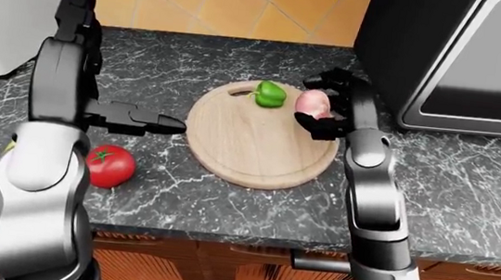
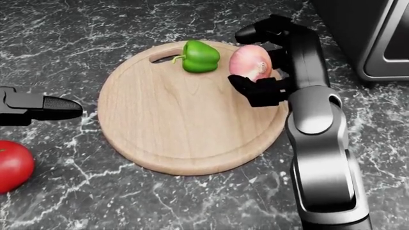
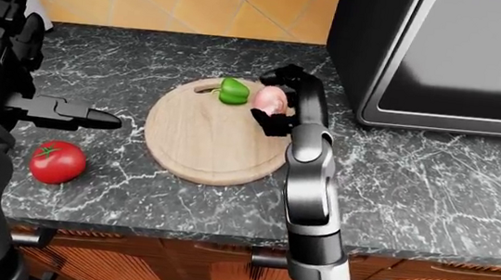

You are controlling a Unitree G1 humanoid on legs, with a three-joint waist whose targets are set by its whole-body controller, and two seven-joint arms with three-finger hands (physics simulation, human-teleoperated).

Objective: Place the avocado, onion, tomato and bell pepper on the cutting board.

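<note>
A round wooden cutting board (image 2: 179,124) lies on the dark marble counter. A green bell pepper (image 2: 199,56) sits on the board near its top edge, by the handle slot. My right hand (image 2: 259,62) is at the board's upper right rim, fingers closed round a pink onion (image 2: 249,63) held just over the board. A red tomato (image 1: 109,165) lies on the counter left of the board. My left hand (image 1: 145,121) is empty, fingers held out, above the tomato and left of the board. No avocado shows in any view.
A black oven or microwave (image 1: 464,57) stands at the counter's right end, close beside my right hand. A grey toaster (image 1: 2,16) stands at the top left. The counter's near edge (image 1: 241,235) runs above wooden cabinet doors.
</note>
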